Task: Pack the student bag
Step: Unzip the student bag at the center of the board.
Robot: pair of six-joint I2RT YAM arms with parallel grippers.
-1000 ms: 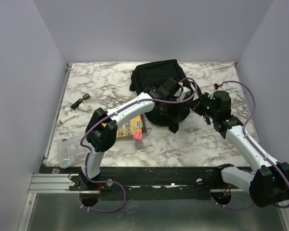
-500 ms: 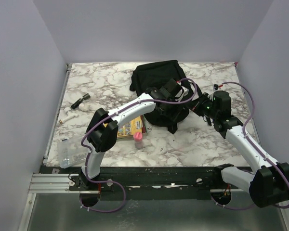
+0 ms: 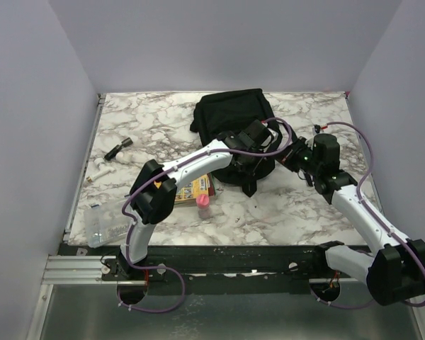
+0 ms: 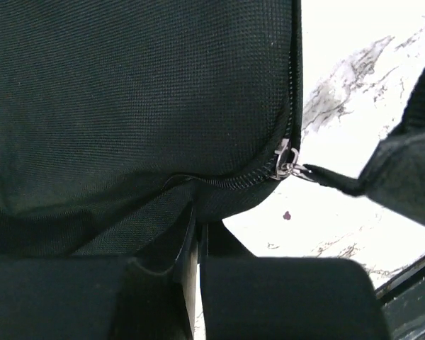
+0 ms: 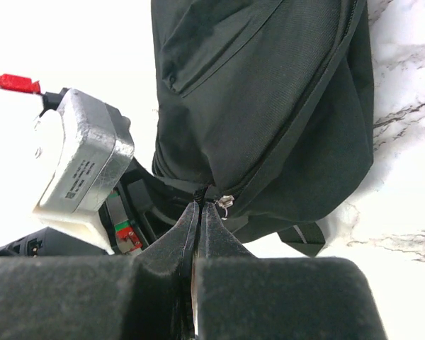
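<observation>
The student bag point(image 3: 230, 113) is a soft black backpack lying at the back middle of the marble table; its fabric fills the left wrist view point(image 4: 127, 92). My left gripper point(image 3: 253, 150) point(image 4: 197, 227) reaches over the bag's near end and is shut on a fold of its fabric just below the zip line. A silver zip slider point(image 4: 286, 160) point(image 5: 224, 203) sits at the bag's corner. My right gripper point(image 3: 287, 152) point(image 5: 200, 207) comes in from the right and is shut on the black zip pull beside that slider.
A colourful book point(image 3: 193, 188) and a pink-capped bottle point(image 3: 204, 205) lie near the left arm's elbow. A clear plastic case point(image 3: 101, 224) sits at the front left edge. A small black item point(image 3: 117, 149) and a white pen-like item point(image 3: 98, 170) lie at the left.
My left gripper has shifted slightly left over the bag and closed from open onto the fabric. The right gripper has stayed shut in place.
</observation>
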